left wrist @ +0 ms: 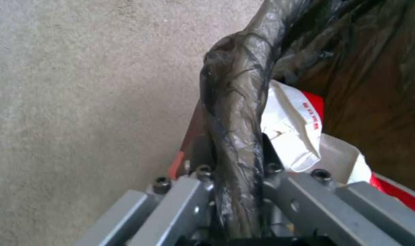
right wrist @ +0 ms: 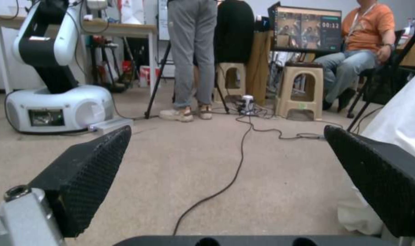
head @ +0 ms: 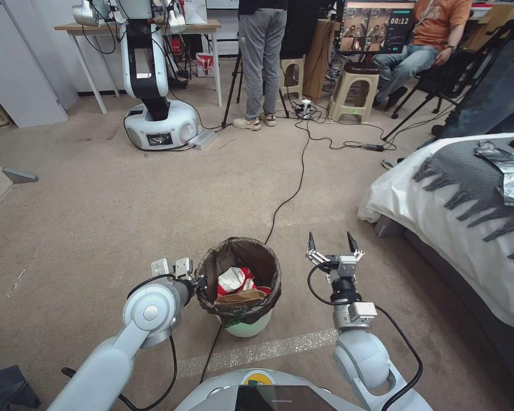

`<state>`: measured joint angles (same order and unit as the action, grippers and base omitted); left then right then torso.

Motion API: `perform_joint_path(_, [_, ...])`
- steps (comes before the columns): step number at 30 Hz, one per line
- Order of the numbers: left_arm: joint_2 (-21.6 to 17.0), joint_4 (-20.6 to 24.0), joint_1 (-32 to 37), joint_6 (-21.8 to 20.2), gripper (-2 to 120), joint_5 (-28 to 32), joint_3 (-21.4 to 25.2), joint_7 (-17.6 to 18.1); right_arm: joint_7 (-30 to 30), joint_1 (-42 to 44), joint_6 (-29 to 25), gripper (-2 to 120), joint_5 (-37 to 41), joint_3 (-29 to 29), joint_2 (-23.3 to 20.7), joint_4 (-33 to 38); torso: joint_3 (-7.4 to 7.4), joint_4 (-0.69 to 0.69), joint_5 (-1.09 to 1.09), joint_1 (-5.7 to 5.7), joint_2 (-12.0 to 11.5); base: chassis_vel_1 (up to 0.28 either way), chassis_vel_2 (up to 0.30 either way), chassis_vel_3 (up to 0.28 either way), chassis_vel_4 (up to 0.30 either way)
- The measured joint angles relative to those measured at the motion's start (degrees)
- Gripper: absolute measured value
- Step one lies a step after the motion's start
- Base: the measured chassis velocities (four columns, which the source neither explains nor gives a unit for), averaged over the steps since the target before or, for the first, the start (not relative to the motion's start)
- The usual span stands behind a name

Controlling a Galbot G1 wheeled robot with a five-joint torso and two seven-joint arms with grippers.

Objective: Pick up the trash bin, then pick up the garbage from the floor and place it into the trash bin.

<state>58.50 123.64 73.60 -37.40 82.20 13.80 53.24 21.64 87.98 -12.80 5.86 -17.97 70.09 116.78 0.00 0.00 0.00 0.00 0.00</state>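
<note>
The small round white plastic trash bin with its dark bag liner (head: 242, 285) stands on the beige carpet floor (head: 97, 228), directly in front of the robot. The left gripper (head: 198, 281) is at the bin's left rim and is clamped over the liner fold (left wrist: 234, 136). Inside the bin lie a red-and-white packet (head: 234, 279) and a brown paper bag (head: 239, 297). The right gripper (head: 332, 244) is to the right of the bin, apart from it, jaws spread wide. A thin black cable (head: 294, 188) runs behind the bin. The white bed (head: 439, 217) is at the far right.
</note>
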Motion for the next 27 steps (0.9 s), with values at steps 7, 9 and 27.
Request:
perform_joint_path(7, [0.25,-0.17,-0.14,-0.18,32,-0.19,-0.05,-0.23,0.01,-0.15,-0.06,100,0.09,0.0,-0.11,-0.27,0.0,0.0,0.0,0.0,0.0,0.0,0.0,0.0,0.0])
perform_joint_path(9, [0.26,-0.22,-0.14,-0.19,38,-0.64,-0.09,-0.47,0.01,-0.12,-0.12,100,0.09,0.0,-0.15,-0.36,0.0,0.0,0.0,0.0,0.0,0.0,0.0,0.0,0.0])
perform_joint_path(27, [0.6,0.58,-0.76,0.5,99,-3.44,0.27,-3.8,0.01,0.08,-0.18,100,0.09,0.43,0.23,-0.6,0.0,0.0,0.0,0.0,0.0,0.0,0.0,0.0,0.0])
